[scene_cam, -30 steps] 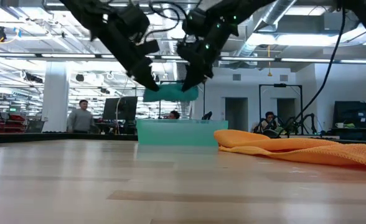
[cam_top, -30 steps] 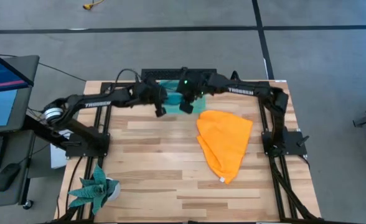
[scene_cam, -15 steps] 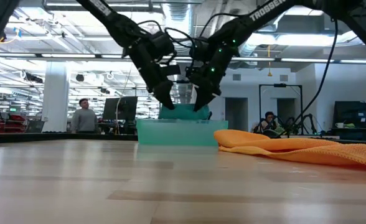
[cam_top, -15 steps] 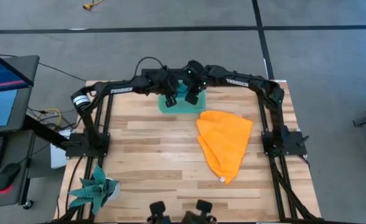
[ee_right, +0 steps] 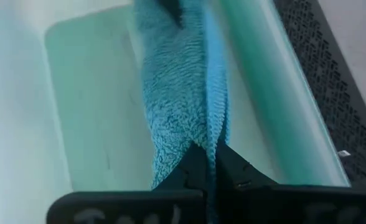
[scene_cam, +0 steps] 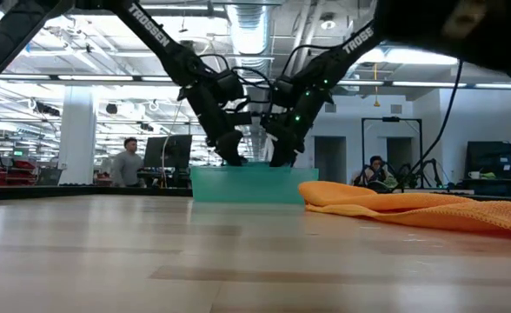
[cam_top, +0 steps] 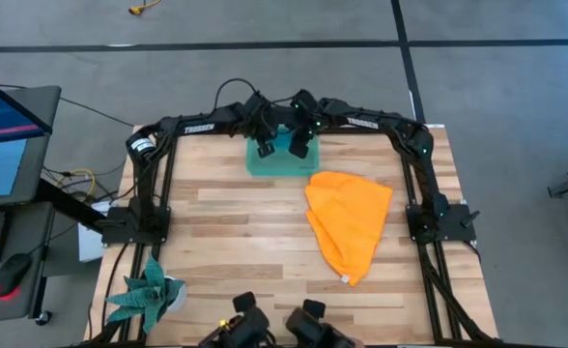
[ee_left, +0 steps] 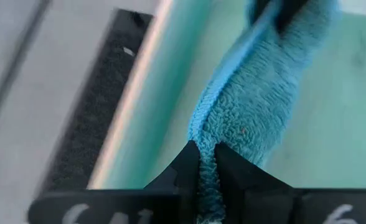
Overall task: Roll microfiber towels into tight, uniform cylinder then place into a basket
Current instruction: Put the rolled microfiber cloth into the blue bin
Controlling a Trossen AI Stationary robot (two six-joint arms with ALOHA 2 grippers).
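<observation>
Both sets of jaws pinch the rolled teal-blue towel (ee_left: 251,118), one at each end: the left gripper (cam_top: 265,148) and the right gripper (cam_top: 299,147) reach down into the translucent teal basket (scene_cam: 238,186), where the roll lies. The basket sits at the far edge of the wooden surface (cam_top: 236,251). The orange towel (cam_top: 347,222) lies loose just beside the basket.

The basket (cam_top: 276,164) sits at the table's (cam_top: 245,261) far edge, with one towel (ee_left: 258,112) inside it and the other towel (cam_top: 347,222) lying just beside it on the right.
</observation>
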